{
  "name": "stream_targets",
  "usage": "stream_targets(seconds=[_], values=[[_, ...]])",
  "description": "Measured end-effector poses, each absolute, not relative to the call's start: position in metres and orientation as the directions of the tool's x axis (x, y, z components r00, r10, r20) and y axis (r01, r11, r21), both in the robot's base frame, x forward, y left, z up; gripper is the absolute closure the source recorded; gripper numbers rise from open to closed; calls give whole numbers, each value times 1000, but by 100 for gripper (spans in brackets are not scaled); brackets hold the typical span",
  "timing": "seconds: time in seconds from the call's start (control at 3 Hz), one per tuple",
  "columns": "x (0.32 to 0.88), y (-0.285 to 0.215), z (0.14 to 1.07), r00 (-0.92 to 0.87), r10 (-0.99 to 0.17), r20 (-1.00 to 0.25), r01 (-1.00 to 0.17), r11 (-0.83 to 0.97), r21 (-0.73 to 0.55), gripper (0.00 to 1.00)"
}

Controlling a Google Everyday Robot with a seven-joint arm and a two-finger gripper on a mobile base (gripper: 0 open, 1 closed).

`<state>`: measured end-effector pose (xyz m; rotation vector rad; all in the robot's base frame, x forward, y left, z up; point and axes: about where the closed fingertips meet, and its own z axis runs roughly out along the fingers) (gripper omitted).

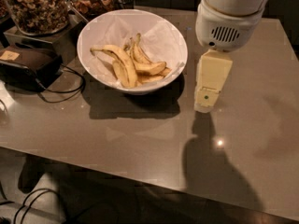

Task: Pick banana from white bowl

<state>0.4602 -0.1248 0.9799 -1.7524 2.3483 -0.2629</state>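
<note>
A grey-brown desk (140, 143) filled most of the view, its near edge slanting across the lower part. The arm's white housing (231, 17), with a slotted vent, came in from the top right and was cropped by the frame. Below it hung the cream end effector (206, 101), above bare desk just right of the white bowl (140, 88) and apart from it; whether it was open or closed could not be told. It carried a small green dot.

The bowl, lined with crinkled white paper (154, 31), held the banana (122, 59), curving from upper left to lower right, its lower end lying against shorter bananas (149, 68).

Behind the bowl stood a jar of nuts (35, 8) and a second jar (91, 1), both cropped at the top. Left of the bowl lay a black device (25, 64) with a cable (65, 90) looping toward the bowl. A tan tag (9, 55) lay on the device; nothing on it could be read.
</note>
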Motion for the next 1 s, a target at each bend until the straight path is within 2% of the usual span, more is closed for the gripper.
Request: stream_targets(seconds=[0.67,1.0], values=[[473,-63,988,-162,-984,-70,-956,174,-237,0],[478,-58,992,-155,-983,-94,-949,175,-263,0]])
